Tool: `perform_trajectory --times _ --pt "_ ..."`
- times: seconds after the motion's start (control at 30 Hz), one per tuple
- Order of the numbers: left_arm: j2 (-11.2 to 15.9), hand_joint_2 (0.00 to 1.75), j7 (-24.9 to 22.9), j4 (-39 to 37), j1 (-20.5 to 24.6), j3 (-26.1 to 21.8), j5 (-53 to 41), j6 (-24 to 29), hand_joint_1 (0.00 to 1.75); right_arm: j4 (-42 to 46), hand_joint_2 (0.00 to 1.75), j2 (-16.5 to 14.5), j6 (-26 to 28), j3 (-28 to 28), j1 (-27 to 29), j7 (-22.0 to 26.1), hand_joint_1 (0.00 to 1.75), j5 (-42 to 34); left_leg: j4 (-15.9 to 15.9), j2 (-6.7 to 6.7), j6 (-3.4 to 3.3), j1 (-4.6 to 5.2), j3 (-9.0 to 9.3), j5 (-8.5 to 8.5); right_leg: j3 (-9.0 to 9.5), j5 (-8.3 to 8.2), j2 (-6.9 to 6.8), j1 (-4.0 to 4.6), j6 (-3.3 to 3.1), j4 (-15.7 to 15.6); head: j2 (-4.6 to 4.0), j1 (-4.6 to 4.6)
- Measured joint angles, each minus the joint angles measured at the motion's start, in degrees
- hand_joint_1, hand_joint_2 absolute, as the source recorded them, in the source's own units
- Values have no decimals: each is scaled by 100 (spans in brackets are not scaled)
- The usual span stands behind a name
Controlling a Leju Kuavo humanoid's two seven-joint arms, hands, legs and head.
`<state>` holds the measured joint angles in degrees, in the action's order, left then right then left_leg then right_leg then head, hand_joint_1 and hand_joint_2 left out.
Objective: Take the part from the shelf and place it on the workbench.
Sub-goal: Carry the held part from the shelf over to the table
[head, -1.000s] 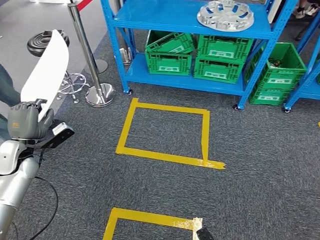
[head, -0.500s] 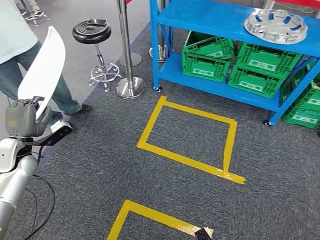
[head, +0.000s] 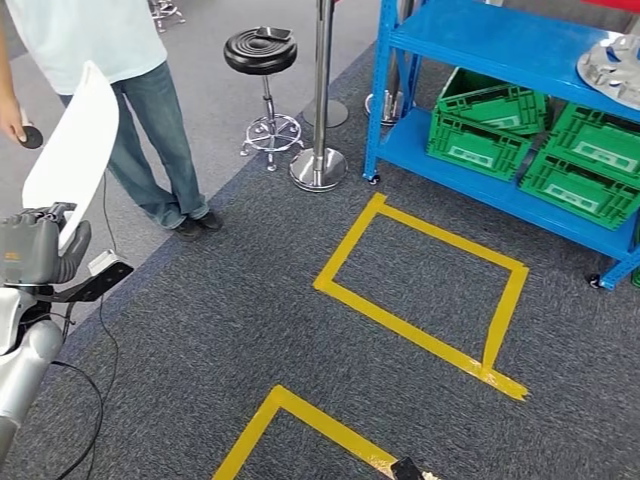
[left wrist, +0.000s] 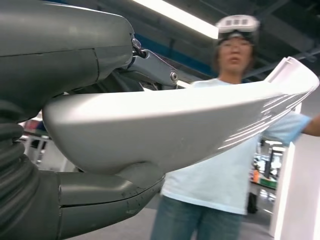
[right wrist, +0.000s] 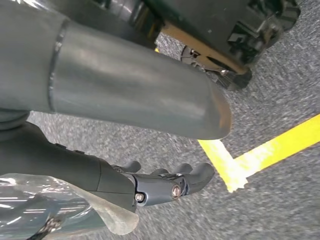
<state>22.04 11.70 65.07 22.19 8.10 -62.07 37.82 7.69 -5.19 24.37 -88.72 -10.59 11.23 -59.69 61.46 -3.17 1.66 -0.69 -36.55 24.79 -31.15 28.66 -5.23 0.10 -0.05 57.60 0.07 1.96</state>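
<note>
Left hand (head: 41, 248) gripped the white curved part (head: 72, 150) by its lower end, far left of frame. I judged it light, stiff, glossy, so slippery; grip low. Right hand (right wrist: 166, 182) hung loosely open, holding nothing.

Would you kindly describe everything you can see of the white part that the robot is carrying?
The white part is a long, thin, curved panel, smooth and glossy like painted plastic or metal, with a rounded top end. It stands nearly upright, leaning slightly, above the grey carpet. The left robot hand grips its lower end, the thumb under it and the fingers over it in the left wrist view. Nothing else touches it. A person stands just behind it.
</note>
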Motion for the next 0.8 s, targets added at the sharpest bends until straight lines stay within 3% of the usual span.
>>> perform_trajectory --times 0.07,0.13,0.2,0.27,0.33,0.37,0.4,0.43,0.5,0.57,0.63,0.67,0.7,0.73,0.8 --pt "8 175 -3 2 -9 -9 3 8 175 -1 0 17 81 4 2 -21 0 -66 -258 -76 -93 53 120 -5 24 40 -124 29 58 4 0 -2" --pt "49 175 -22 45 -92 -47 -6 27 175 -7 0 70 338 52 47 -69 0 -296 -280 69 -192 58 118 -15 49 80 -196 14 124 0 -1 0" --pt "105 175 -60 171 -241 -122 -13 64 175 -17 0 162 578 154 152 -96 0 -554 -303 195 -271 47 134 -24 -27 240 57 -22 184 196 -1 -3" --pt "123 175 -98 345 -444 -207 3 98 175 -39 0 284 676 256 280 -108 0 -716 -310 317 -325 45 140 -22 -343 578 408 -33 198 855 -1 -11" --pt "109 175 -124 530 -720 -300 15 107 175 -74 0 417 743 356 390 -121 0 -851 -308 454 -348 66 140 -15 -752 835 505 -19 180 1604 -1 -12" --pt "98 175 -132 637 -882 -351 2 106 175 -94 0 482 766 414 432 -120 0 -918 -307 530 -352 80 141 -13 -863 815 517 -10 160 1744 -1 -13" --pt "82 175 -143 746 -1042 -399 -20 104 175 -114 0 544 778 469 463 -111 0 -975 -307 609 -354 91 143 -13 -851 671 538 1 128 1632 -1 -12" --pt "63 175 -155 861 -1187 -442 -48 103 175 -133 0 606 784 524 484 -100 0 -1020 -307 690 -356 97 146 -14 -726 442 595 14 85 1298 -1 -12" --pt "18 175 -179 1056 -1398 -503 -89 102 175 -172 0 714 786 612 506 -84 0 -1073 -303 847 -352 98 146 -17 -349 47 862 33 -4 451 -1 -10" --pt "-26 175 -204 1195 -1529 -546 -112 87 175 -201 0 784 802 676 510 -77 0 -1118 -303 992 -318 80 128 -34 -114 -61 1001 45 -31 33 -1 -11" --pt "-60 175 -234 1331 -1657 -584 -148 47 175 -218 0 822 834 747 507 -61 0 -1206 -326 1135 -255 66 112 -69 -43 -73 876 52 -30 -30 -1 -12" --pt "-78 175 -256 1408 -1723 -600 -178 16 175 -225 0 834 852 786 505 -48 0 -1258 -316 1125 -231 70 101 -60 -15 -99 801 41 -42 -77 -1 -7" --pt "-93 175 -282 1482 -1772 -609 -216 -19 175 -234 0 848 868 822 508 -29 0 -1303 -236 1026 -209 84 65 6 14 -128 722 27 -57 -133 -1 3" --pt "-115 175 -312 1554 -1802 -615 -263 -55 175 -245 0 858 880 857 517 -11 0 -1345 -43 865 -186 94 -18 138 39 -154 635 13 -69 -185 -1 16" --pt "-171 175 -367 1665 -1841 -611 -347 -115 175 -267 0 882 892 918 547 15 0 -1418 663 511 -138 72 -315 532 60 -161 460 11 -83 -222 -1 31"
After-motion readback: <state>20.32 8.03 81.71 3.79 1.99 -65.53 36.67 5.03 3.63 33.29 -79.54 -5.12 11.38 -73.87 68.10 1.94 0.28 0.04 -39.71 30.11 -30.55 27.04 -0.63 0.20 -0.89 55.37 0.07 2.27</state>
